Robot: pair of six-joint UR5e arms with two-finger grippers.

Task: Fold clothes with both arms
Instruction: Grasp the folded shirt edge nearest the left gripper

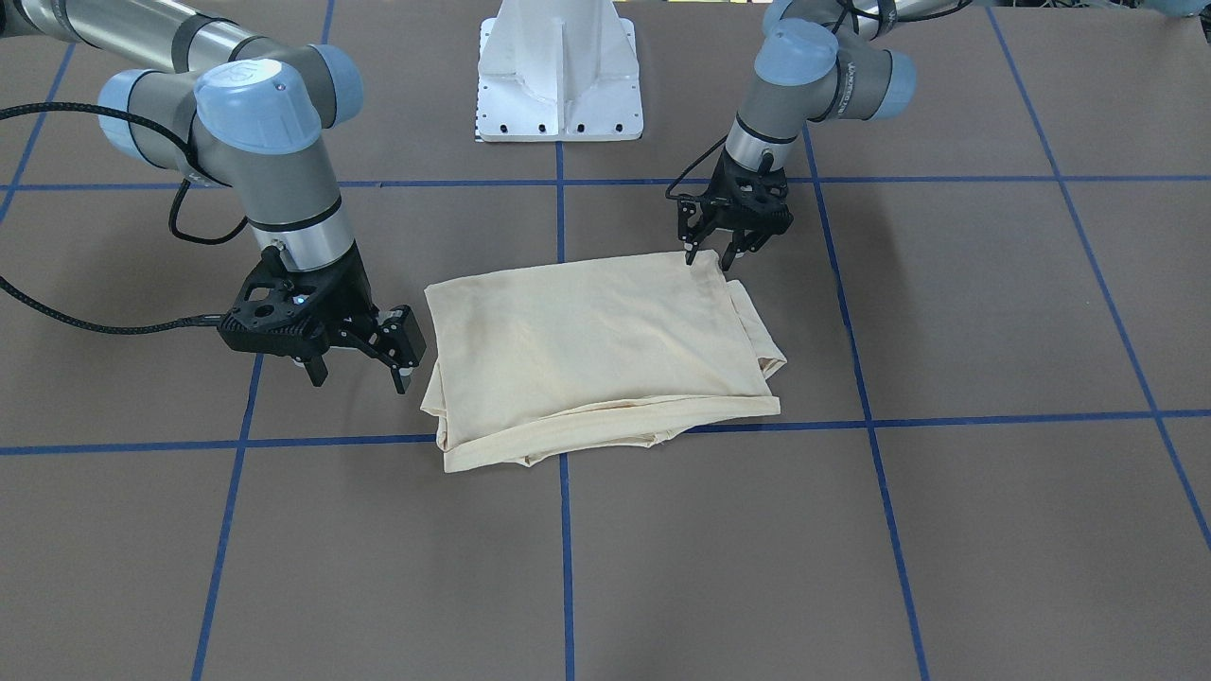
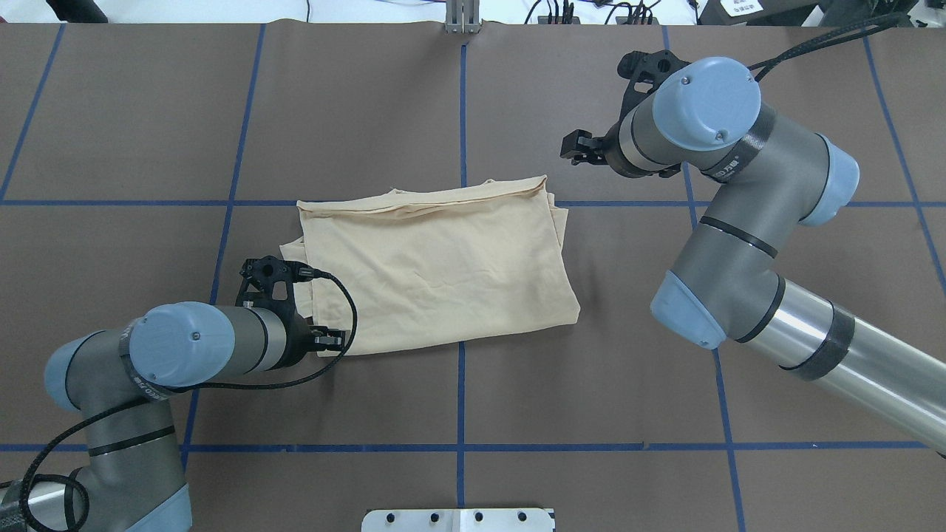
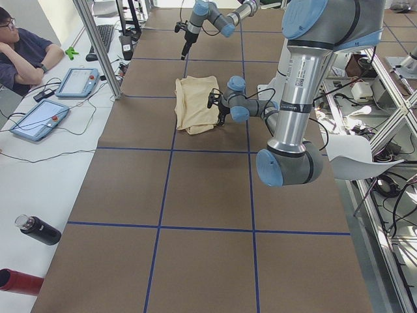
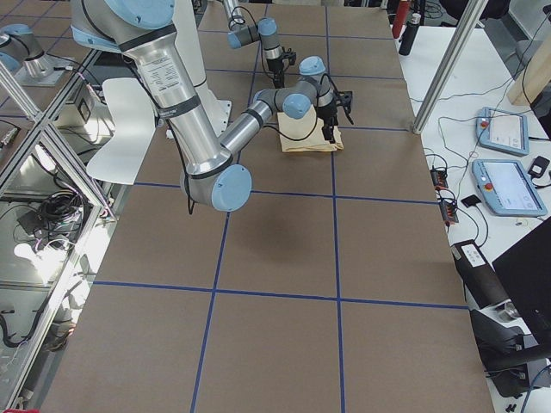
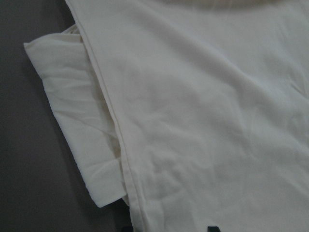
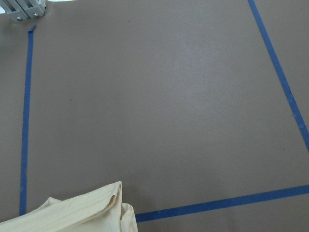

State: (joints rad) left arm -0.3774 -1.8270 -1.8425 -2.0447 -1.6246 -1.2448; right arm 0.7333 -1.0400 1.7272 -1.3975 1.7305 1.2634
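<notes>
While the shirt (image 1: 596,350) is lying folded on the tabletop (image 1: 946,530), the left end effector (image 1: 710,257) is closing at the shirt's edge and the right end effector (image 1: 361,376) is standing open, holding nothing.

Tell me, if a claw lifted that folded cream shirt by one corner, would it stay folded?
Probably not: the shirt is thin, softly wrinkled cloth in loose layers that poke out unevenly at its edges, so it would likely droop open. It looks light, lying flat on the table. Pushed, it would probably bunch rather than slide whole.
</notes>
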